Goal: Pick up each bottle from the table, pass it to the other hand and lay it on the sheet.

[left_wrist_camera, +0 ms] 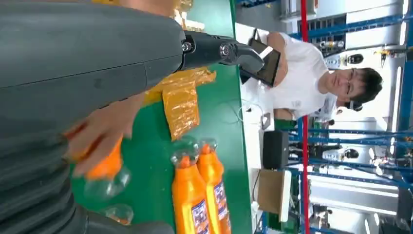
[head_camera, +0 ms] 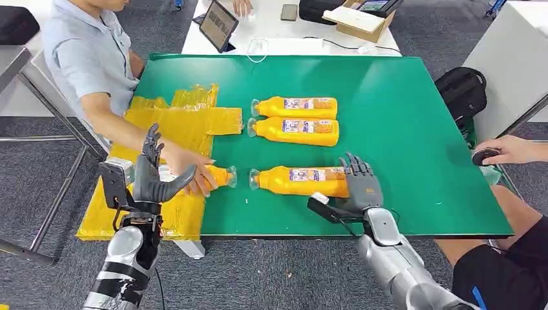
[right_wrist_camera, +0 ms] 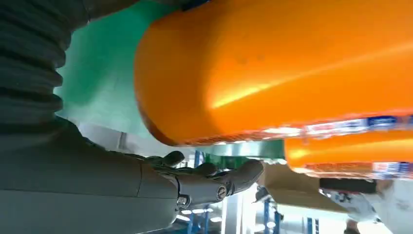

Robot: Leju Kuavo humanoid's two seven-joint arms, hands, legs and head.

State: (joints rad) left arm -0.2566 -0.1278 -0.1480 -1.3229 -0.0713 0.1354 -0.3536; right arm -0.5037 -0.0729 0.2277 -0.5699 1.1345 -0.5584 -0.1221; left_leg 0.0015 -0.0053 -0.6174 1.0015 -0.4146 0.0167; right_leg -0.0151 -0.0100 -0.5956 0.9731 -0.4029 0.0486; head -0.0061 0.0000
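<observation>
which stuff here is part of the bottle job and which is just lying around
Job:
orange bottles: two side by side, one by the right hand, one under a person's hand
yellow sheet
left hand, right hand

Lying about:
tablet
phone
cardboard box
black backpack

Left hand (head_camera: 152, 173) raised, fingers spread, right hand (head_camera: 359, 184) open, fingers extended

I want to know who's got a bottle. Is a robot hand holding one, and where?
No: left hand and right hand are open. A person's hand grips one bottle around its body.
</observation>
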